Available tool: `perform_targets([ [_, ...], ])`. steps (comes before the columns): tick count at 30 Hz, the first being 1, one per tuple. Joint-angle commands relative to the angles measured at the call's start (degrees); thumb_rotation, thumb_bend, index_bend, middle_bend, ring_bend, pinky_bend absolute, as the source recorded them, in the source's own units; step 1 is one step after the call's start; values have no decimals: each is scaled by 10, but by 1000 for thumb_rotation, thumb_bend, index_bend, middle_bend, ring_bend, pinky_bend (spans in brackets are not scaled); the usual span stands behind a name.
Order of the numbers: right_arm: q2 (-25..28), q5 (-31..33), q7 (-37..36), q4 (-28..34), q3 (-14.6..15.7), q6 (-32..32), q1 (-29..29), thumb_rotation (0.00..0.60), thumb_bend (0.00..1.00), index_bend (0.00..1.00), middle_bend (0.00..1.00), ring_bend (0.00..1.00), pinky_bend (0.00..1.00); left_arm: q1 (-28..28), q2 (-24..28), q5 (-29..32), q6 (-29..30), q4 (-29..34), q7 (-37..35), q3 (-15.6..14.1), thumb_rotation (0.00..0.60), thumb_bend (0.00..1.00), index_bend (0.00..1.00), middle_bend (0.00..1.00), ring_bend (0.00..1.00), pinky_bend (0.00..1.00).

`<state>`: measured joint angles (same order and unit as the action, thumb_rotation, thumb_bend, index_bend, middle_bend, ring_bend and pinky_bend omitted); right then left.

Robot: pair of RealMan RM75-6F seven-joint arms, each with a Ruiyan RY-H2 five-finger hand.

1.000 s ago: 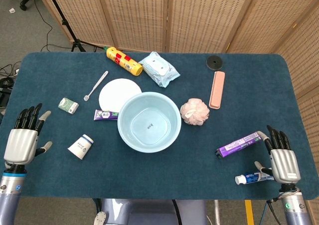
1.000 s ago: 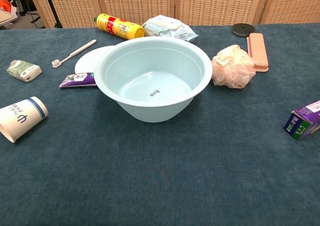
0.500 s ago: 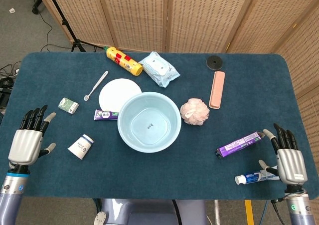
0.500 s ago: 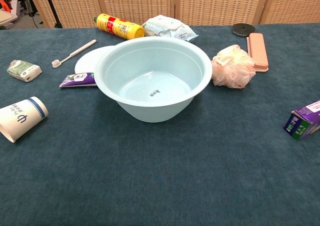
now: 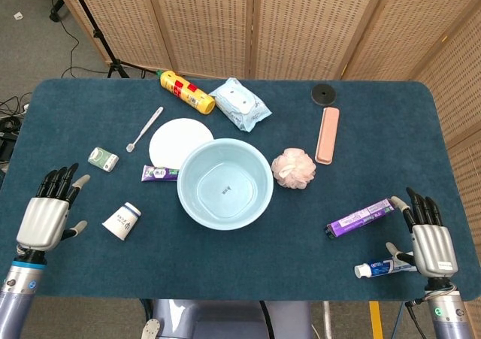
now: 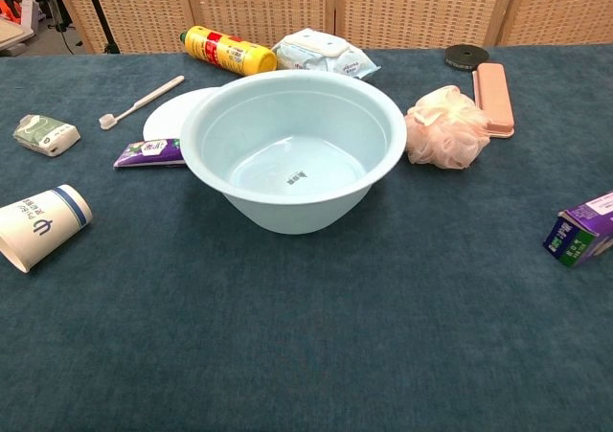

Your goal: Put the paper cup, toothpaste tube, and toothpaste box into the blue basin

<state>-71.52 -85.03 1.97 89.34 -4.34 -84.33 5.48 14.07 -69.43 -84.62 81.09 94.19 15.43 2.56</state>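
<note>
Three task things lie outside the pale blue basin (image 5: 225, 183) at the table's centre: a white, blue-banded paper cup (image 5: 122, 220) tipped over toward the left edge, a purple toothpaste box (image 5: 359, 217) and a white-and-blue toothpaste tube (image 5: 380, 267) near the front-right corner. The left hand (image 5: 46, 213) and the right hand (image 5: 430, 240) are both spread and hold nothing.

In the chest view, we see the purple toothpaste box (image 6: 582, 229) cut off by the right edge and neither hand at all. The white plate (image 6: 175, 114) sits partly hidden behind the blue basin (image 6: 292, 149). From the head view, the print on the paper cup (image 5: 122, 220) is too small for us to read.
</note>
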Motion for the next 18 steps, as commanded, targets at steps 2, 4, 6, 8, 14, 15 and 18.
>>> perform_targets([
  [2, 2, 0, -4, 2, -1, -1, 0, 600, 189, 146, 0, 0, 0, 17, 35, -12, -47, 23, -5, -16, 600, 126, 172, 0, 8, 89],
  [4, 2, -1, -6, 3, -2, -2, 0, 600, 190, 146, 0, 0, 0, 34, 70, -18, -84, 43, -12, -24, 600, 126, 172, 0, 8, 89],
  [6, 3, -3, -8, 4, -1, -3, 0, 600, 192, 147, 0, 0, 0, 51, 107, -27, -118, 64, -12, -30, 600, 125, 172, 0, 8, 89],
  [8, 3, -5, -9, 5, -1, -3, 1, 600, 194, 146, 0, 0, 0, 66, 140, -30, -147, 84, 0, -35, 600, 125, 172, 0, 8, 89],
  [14, 4, -8, -14, 7, -1, -6, 0, 600, 195, 147, 0, 0, 0, 96, 214, 11, -243, 158, 57, -55, 600, 125, 172, 0, 10, 89],
  [15, 5, -9, -15, 7, -1, -6, 0, 600, 194, 146, 0, 0, 0, 99, 221, 23, -254, 166, 68, -56, 600, 125, 172, 0, 10, 89],
  [18, 6, -12, -20, 8, 0, -9, -1, 600, 194, 147, 0, 0, 0, 106, 226, 63, -272, 179, 104, -57, 600, 125, 172, 0, 10, 90],
])
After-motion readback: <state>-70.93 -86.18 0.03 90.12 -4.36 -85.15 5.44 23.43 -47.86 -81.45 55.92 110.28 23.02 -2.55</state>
